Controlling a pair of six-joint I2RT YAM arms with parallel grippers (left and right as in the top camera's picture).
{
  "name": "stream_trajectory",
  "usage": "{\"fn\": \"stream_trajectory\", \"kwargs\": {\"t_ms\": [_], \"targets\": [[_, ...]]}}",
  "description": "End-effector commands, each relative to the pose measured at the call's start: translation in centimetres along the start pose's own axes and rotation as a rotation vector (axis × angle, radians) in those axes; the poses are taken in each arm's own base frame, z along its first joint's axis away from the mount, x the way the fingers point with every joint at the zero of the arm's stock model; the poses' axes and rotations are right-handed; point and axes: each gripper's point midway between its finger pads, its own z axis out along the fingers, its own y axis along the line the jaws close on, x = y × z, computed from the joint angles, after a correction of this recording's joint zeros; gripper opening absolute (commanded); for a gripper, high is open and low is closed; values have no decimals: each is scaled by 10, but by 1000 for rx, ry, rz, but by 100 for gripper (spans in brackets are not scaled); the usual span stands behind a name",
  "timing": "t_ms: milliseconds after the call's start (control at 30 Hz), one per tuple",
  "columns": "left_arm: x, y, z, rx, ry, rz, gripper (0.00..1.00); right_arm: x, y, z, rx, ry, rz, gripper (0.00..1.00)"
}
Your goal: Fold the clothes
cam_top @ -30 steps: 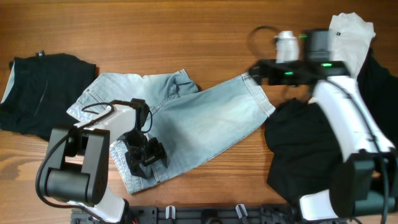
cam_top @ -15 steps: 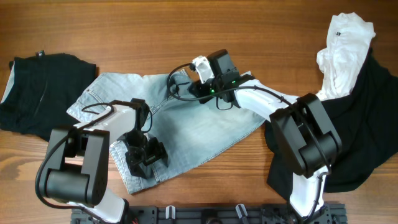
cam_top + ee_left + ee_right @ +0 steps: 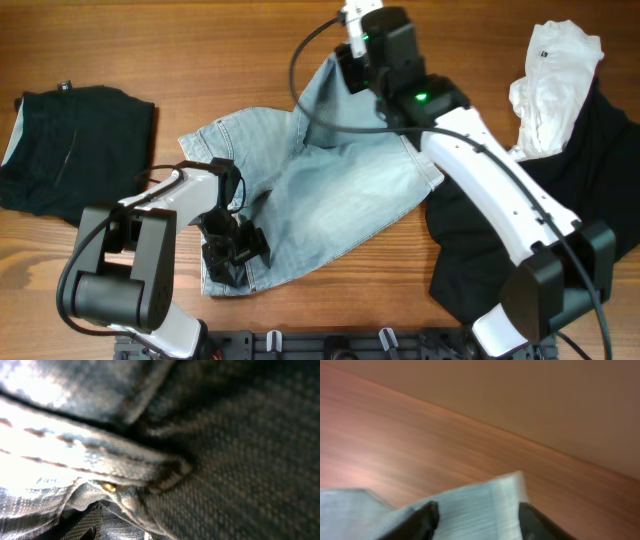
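The light-blue denim shorts (image 3: 340,190) lie mid-table, and one edge is raised toward the back. My right gripper (image 3: 348,62) is opening at that raised edge. In the right wrist view the denim (image 3: 475,505) sits between my two dark fingers (image 3: 426,520), above the wood. My left gripper (image 3: 228,255) is on the shorts' lower left corner. Its wrist view is filled with close denim (image 3: 225,450) and a seam, and only a textured pad (image 3: 82,527) shows under the cloth. It is part open on the shorts.
A folded black garment (image 3: 70,150) lies at the left edge. A heap of black garments (image 3: 510,230) lies at the right, with a white top (image 3: 555,80) on its far side. The right arm reaches across that heap.
My right arm swung left from the white top to the shorts, took hold of an edge and lifted it toward the back. The shorts' left side was drawn rightward. The left gripper stayed put.
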Motion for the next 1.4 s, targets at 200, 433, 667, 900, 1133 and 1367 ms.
{"fn": "stream_trajectory", "kwargs": {"t_ms": [200,433,667,900,1133,1367], "targets": [[-33,4,-14,-90,-97,42,67,122,-49,7,177,419,188,71],[-80,-38,-164,-104,-484,167,74,134,-49,7,25,477,410,78],[-164,-31,-227,37,-748,49,91,132,-24,6,-133,491,410,90],[-214,-40,-184,101,-663,38,92,43,43,4,-604,261,670,86],[-223,-38,-152,87,-574,28,87,100,101,53,-593,492,796,76],[-233,-44,-160,112,-627,41,8,94,111,80,-616,411,784,4]]}}
